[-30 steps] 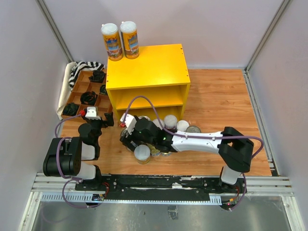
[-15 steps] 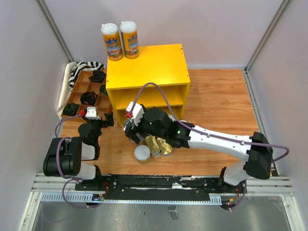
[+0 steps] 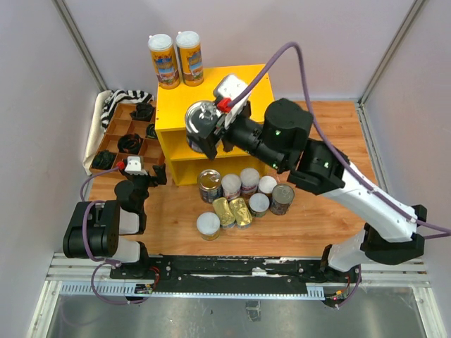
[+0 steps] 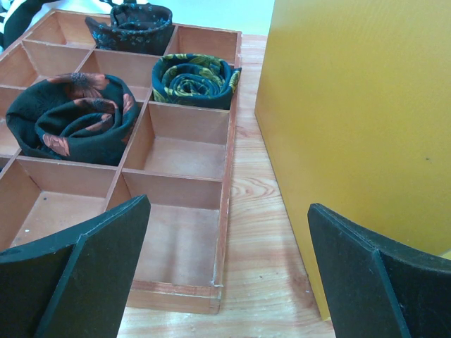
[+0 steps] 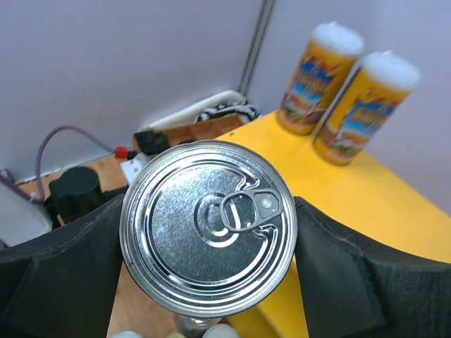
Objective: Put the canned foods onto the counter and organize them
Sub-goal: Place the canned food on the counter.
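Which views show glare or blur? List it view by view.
Top external: even light, sharp, soft shadow inside the counter shelves. Right wrist: bright sheen on the held can lid, the tall cans behind slightly soft. Left wrist: the tray crisp, near fingers dark and featureless.

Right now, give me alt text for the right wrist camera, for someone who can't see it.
A silver-topped can with a pull ring fills the middle, clamped between the black fingers of the right gripper. Behind it, at upper right, two tall white-lidded cylinders stand on the yellow counter.
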Controlling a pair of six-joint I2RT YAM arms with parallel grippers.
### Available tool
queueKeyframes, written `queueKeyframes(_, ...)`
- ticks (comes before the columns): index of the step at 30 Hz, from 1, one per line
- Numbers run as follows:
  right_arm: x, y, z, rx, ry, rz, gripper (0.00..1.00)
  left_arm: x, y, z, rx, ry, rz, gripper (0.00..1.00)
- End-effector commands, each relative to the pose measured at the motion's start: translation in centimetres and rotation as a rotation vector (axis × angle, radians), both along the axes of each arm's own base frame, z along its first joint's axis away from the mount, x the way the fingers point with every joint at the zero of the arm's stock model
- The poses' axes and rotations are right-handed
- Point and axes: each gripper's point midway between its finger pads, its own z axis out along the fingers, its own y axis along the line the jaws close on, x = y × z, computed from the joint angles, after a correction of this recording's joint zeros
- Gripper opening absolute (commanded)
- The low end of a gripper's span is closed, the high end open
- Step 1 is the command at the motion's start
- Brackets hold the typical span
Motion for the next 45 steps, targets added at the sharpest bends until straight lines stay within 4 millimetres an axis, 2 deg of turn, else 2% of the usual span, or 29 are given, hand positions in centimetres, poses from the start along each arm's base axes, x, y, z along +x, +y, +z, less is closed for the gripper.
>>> queueKeyframes(1, 2.7, -3.5, 8.2, 0.121, -0.18, -0.147, 0.0, 0.3, -0.2, 0.5, 0.013, -0.02, -0.012, 1.0)
queueKeyframes(4, 5.3, -4.5, 9.5, 0.142, -0.178, -0.188, 0.01, 0.3, -0.3, 0.5, 0.014, -0.02, -0.013, 1.0)
queueKeyframes(5, 6.7, -5.2, 9.7, 0.145, -0.171, -0.21, 0.01, 0.3, -0.3, 0.6, 0.014, -0.021, -0.013, 1.0)
queueKeyframes(9, 10.5, -5.9, 9.9, 0.141, -0.161, -0.245, 0.01, 0.3, -0.2, 0.6, 0.014, -0.021, -0.012, 1.0)
queueKeyframes(15, 16.4, -6.8, 8.0, 0.152, -0.086, -0.251, 0.01, 0.3, -0.2, 0.6, 0.014, -0.021, -0.011, 1.0)
queueKeyframes(21, 19.7, -8.0, 6.2, 0.175, -0.016, -0.248, 0.01, 0.3, -0.2, 0.6, 0.014, -0.021, -0.012, 1.0)
queueKeyframes(24, 20.5, -8.1, 5.2, 0.177, 0.014, -0.235, 0.02, 0.4, -0.2, 0.6, 0.013, -0.021, -0.011, 1.0)
queueKeyframes(25, 20.8, -8.1, 4.9, 0.176, 0.026, -0.229, 0.09, 0.4, -0.2, 0.6, 0.014, -0.021, -0.011, 1.0)
queueKeyframes(26, 20.9, -8.2, 4.7, 0.177, 0.034, -0.224, 0.3, 0.4, -0.2, 0.6, 0.014, -0.021, -0.012, 1.0)
queueKeyframes(29, 21.2, -8.2, 4.3, 0.179, 0.042, -0.213, 0.8, 0.4, -0.2, 0.6, 0.014, -0.021, -0.011, 1.0)
queueKeyframes(30, 21.2, -8.1, 4.2, 0.176, 0.042, -0.211, 0.93, 0.3, -0.2, 0.6, 0.014, -0.021, -0.012, 1.0)
queueKeyframes(31, 21.2, -8.2, 4.1, 0.172, 0.039, -0.209, 1.0, 0.3, -0.2, 0.6, 0.014, -0.02, -0.011, 1.0)
queueKeyframes(35, 20.8, -8.8, 4.3, 0.175, 0.026, -0.216, 0.99, 0.3, -0.2, 0.5, 0.013, -0.02, -0.011, 1.0)
queueKeyframes(40, 19.2, -10.2, 4.5, 0.189, 0.003, -0.224, 0.99, 0.4, -0.2, 0.6, 0.014, -0.021, -0.011, 1.0)
queueKeyframes(45, 18.0, -11.2, 2.2, 0.169, 0.028, -0.236, 0.98, 0.3, -0.2, 0.6, 0.014, -0.021, -0.012, 1.0)
